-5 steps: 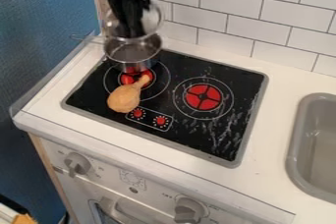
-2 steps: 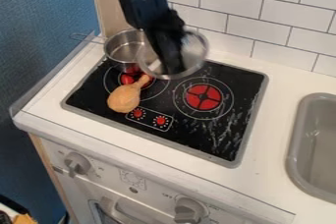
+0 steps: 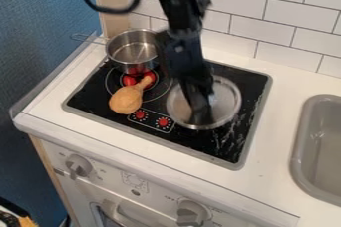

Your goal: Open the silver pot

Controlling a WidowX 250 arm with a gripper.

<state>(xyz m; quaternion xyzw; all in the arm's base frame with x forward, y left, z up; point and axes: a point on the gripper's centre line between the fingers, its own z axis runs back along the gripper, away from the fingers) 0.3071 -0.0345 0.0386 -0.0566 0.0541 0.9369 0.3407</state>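
My gripper point(image 3: 201, 111) hangs over the right burner, right above the lid point(image 3: 226, 102). The round lid has a metal rim and a see-through middle, and covers the red burner area; whether it touches the stove I cannot tell. My gripper hides the lid's knob and part of its left half. At the back left of the stove stands the silver pot point(image 3: 125, 60), uncovered, its inside visible and its wire handle pointing left.
A toy drumstick point(image 3: 126, 99) lies on the stove point(image 3: 153, 126) in front of the pot. The grey sink point(image 3: 301, 146) is at the right. A white tiled wall point(image 3: 276, 19) rises behind the counter point(image 3: 293, 79).
My gripper and the lid have moved together from above the pot to the right and toward the front, over the right burner. The pot's inside has come into full view.
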